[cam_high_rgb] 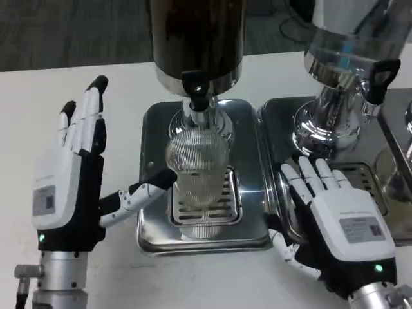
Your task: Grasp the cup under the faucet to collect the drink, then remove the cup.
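my left hand [71,180] is spread, thumb just touching the ribbed clear glass cup [198,168] under the black-handled faucet [195,90]; no grip yet, filling and removal remain.

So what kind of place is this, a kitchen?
More likely a drinks station, perhaps a cafe counter or test bench. A dark-filled drink dispenser with a black tap stands on a shiny steel drip tray, a ribbed clear cup sits under it, and a second chrome dispenser stands alongside.
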{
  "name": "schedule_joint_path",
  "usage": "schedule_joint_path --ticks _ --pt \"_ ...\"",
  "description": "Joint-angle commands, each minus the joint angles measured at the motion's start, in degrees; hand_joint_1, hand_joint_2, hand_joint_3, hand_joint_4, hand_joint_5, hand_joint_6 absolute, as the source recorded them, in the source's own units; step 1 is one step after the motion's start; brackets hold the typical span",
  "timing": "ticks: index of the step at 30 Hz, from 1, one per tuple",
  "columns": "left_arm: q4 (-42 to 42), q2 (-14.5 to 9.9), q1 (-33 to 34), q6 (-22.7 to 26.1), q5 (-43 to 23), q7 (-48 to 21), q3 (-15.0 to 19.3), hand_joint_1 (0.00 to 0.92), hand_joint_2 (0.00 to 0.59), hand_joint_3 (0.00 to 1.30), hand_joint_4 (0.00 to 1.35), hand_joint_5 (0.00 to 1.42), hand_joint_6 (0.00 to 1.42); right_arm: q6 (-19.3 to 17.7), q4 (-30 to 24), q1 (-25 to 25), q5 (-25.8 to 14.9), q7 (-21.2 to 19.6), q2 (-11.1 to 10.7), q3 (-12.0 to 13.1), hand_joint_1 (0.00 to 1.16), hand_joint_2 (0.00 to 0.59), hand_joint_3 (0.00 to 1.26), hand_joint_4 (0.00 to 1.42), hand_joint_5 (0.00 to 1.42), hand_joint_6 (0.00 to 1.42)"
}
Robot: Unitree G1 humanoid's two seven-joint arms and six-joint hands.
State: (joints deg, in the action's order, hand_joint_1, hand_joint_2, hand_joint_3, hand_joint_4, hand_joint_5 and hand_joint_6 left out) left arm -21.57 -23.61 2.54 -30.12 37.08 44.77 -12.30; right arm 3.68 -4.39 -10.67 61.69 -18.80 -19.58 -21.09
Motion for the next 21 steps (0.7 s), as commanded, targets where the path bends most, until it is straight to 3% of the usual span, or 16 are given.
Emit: schedule_joint_path --ticks 1,16,21 --pt "3.2 -2.1 -1.1 -2.2 2.8 -1.0 0.6 0.0 0.083 0.0 0.0 0.05 0.0 -0.1 1.6 1.8 -0.2 -0.6 -0.9 0.2 0.25 0.434 0.1 0.0 0.0 0.07" --pt "12.9 -1.3 -5.4 -14.2 -5.0 -10.3 6.0 0.0 0.115 0.04 0.0 0.17 0.14 -0.2 3.9 2.6 -1.1 -0.7 0.6 -1.2 0.24 0.434 0.1 0.0 0.0 0.07" --pt "12.0 -0.6 -4.9 -18.5 -15.3 -18.0 6.1 0.0 0.117 0.06 0.0 0.19 0.16 -0.2 4.0 2.8 -1.6 -1.1 0.6 -0.9 0.24 0.434 0.1 0.0 0.0 0.08"
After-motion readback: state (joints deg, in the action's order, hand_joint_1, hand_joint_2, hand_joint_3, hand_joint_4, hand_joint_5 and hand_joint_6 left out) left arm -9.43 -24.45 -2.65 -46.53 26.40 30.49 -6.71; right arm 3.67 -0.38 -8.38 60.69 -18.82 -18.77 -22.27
